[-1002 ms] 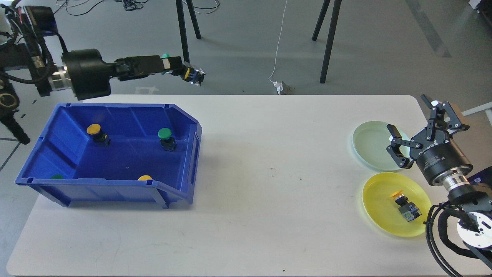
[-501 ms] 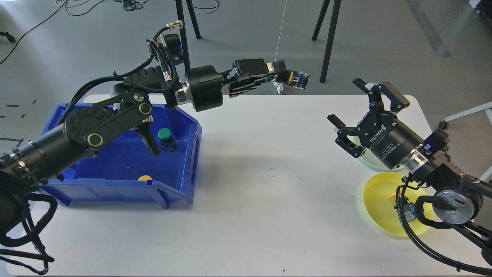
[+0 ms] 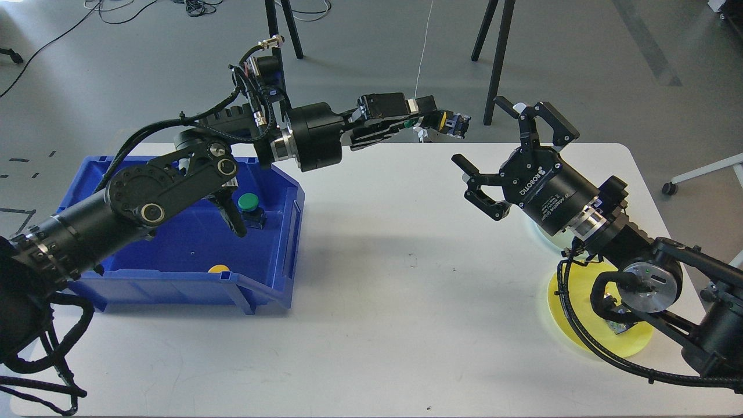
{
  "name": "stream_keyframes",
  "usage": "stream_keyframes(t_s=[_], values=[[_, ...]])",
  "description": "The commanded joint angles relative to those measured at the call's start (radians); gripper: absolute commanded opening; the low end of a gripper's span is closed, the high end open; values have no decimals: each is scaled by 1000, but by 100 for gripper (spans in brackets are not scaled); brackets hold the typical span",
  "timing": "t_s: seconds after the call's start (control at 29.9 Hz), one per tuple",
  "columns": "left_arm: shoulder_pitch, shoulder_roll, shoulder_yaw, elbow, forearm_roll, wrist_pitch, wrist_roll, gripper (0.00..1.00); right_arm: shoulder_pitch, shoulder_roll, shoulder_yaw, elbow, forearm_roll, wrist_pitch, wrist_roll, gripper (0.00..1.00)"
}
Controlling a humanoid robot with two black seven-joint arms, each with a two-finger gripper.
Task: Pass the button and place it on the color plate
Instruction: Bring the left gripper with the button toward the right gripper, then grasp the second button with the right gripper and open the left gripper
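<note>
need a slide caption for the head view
Left gripper holds a yellow button out over the table toward the open right gripper, blue bin behind.

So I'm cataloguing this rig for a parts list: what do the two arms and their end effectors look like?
Both arms are black with round joint housings, silver wrist rings and loose black cables. The right end effector has two jointed black fingers on a cylindrical body printed ROBOTIQ in white. The left end effector is slimmer and boxy, with a white band and a green detail.
</note>
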Motion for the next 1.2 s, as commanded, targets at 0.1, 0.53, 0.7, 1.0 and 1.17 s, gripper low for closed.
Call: stream_keyframes(t_s=[0.1, 0.53, 0.7, 1.0, 1.17], values=[[3, 2, 3, -5, 3, 0, 0, 5, 60, 24, -65, -30, 17, 0, 0, 99], [3, 2, 5, -6, 3, 0, 0, 5, 127, 109, -100, -87, 17, -9, 0, 78], [3, 2, 5, -6, 3, 0, 0, 5, 129, 107, -103, -87, 14, -8, 0, 48], [5, 2, 5, -6, 3, 0, 0, 7, 143, 107, -104, -87, 11, -21, -2, 4], [5, 2, 2, -6, 1, 2, 0, 25, 143, 106, -105, -85, 12, -23, -8, 1]])
